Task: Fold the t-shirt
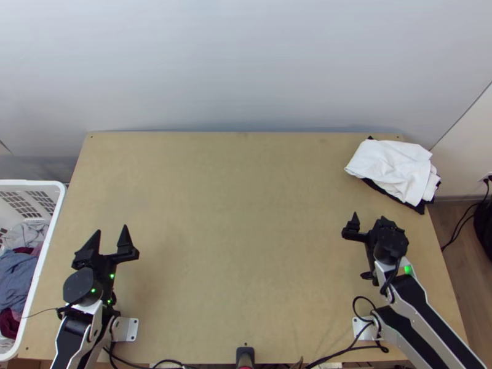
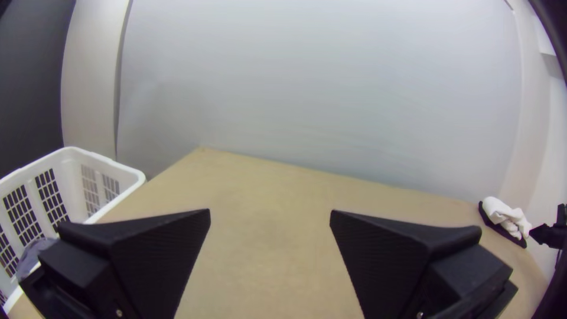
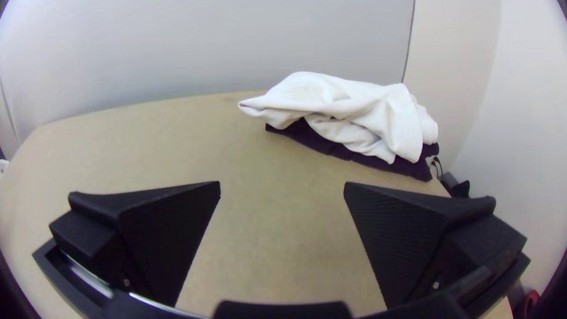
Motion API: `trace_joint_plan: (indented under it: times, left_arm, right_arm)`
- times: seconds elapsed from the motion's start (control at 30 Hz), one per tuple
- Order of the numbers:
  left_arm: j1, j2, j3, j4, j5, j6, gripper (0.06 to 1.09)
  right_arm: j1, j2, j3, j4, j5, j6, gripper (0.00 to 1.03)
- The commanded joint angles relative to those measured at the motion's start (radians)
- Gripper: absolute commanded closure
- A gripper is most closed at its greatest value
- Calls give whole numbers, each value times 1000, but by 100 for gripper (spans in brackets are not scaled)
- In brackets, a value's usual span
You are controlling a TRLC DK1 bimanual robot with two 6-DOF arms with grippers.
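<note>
At the table's back right corner lies a bunched white cloth (image 1: 393,165), on top of a flat black cloth (image 1: 411,205). My left gripper (image 1: 111,231) stands open over the table's left part, far from the cloths. Nearer to them, my right gripper (image 1: 369,224) is at the right side, in front of the pile and not touching it. In the left wrist view the left gripper (image 2: 270,214) has a wide gap with nothing in it. The right gripper (image 3: 282,186) is likewise open and holds nothing; beyond it the white cloth (image 3: 348,106) rests crumpled over the dark one.
A white laundry basket (image 1: 46,243) with grey, blue and dark red clothes stands at the table's left edge. Bare wooden tabletop (image 1: 240,215) stretches between the arms. Cables run along the near edge, and a wall stands behind the table.
</note>
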Motion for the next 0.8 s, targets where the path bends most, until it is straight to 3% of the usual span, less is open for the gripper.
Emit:
trace_joint_plan:
  times: [0.0, 0.27, 0.37, 0.43, 0.47, 0.53, 0.6, 0.77]
  left_arm:
    - [-7, -22, -46, -5, 3, -59, 10]
    - [-11, -20, -44, -17, 6, -65, 10]
    - [-11, -22, -44, -19, 7, -75, 10]
    - [-11, -20, -44, -19, 6, -95, 10]
    - [-11, -22, -44, -19, 7, -106, 10]
    - [-11, -22, -44, -19, 6, -114, 10]
    - [-11, -22, -44, -20, 6, -115, 10]
    - [-12, -20, -44, -20, 6, -115, 10]
  right_arm:
    - [-18, -69, -105, 121, -2, -40, 4]
    - [-56, -254, -197, 81, -5, -24, 4]
    - [-24, -577, -206, -95, -6, -69, 4]
    - [39, -770, -196, -106, -8, -87, 4]
    - [73, -761, -176, -114, -9, -84, 4]
    - [85, -763, -164, -299, -20, -75, 4]
    - [17, -763, -164, -295, -21, -26, 4]
    - [-56, -763, -164, -299, -21, -17, 4]
